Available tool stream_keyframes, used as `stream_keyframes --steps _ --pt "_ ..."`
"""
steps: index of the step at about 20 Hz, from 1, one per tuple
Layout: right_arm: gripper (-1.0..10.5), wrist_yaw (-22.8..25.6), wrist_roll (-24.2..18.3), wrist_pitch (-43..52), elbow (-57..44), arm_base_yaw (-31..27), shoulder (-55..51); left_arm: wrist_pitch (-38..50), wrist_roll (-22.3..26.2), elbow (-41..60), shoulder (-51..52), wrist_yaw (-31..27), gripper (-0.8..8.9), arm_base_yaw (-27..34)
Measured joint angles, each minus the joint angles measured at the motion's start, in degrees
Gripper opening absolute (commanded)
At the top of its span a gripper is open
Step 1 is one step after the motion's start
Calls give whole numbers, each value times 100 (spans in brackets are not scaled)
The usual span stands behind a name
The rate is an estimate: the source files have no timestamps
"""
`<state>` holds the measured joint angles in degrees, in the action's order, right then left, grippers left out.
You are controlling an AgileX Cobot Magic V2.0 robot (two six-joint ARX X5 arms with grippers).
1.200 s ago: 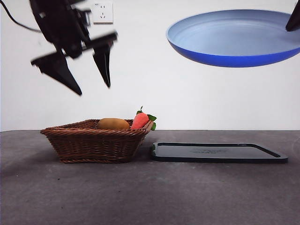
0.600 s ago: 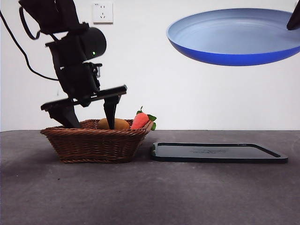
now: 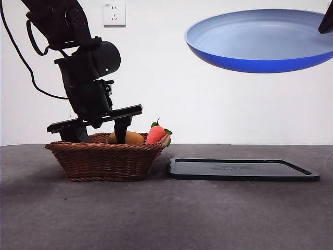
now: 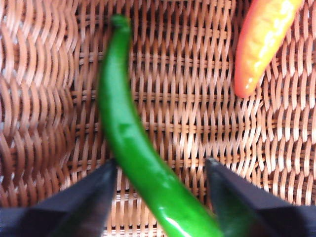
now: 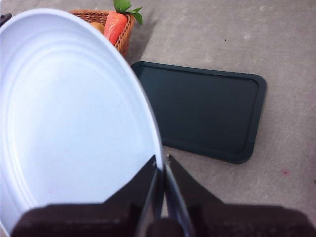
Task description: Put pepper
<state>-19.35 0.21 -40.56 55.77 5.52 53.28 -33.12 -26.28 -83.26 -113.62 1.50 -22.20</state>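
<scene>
The left gripper [image 3: 99, 136] reaches into the wicker basket [image 3: 104, 159], jaws spread either side of the green pepper [image 4: 138, 158] lying on the weave. Closing squarely across its middle should keep the glossy skin from slipping. To the right, the right gripper [image 5: 161, 170] pinches the blue plate [image 3: 260, 39] aloft above the dark tray [image 3: 242, 169].

The basket [image 3: 106, 155] wall hides the pepper [image 4: 140, 158] in the front view. In the left wrist view its lower end is cut off. The blue plate [image 3: 260, 39] runs past the front view's edge.
</scene>
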Motion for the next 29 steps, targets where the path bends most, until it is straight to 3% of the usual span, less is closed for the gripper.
stream_keyframes --steps 4,15,21,29 --pt "6 2 -2 2 0 0 0 -2 -107 0 0 37 126 0" --pt "6 2 -2 0 0 0 22 24 -358 -131 35 426 123 4" --pt "6 2 0 4 0 0 282 -17 -334 -184 686 553 123 4" --pt "6 2 271 267 0 42 1690 -20 -275 -192 1606 2203 124 -170"
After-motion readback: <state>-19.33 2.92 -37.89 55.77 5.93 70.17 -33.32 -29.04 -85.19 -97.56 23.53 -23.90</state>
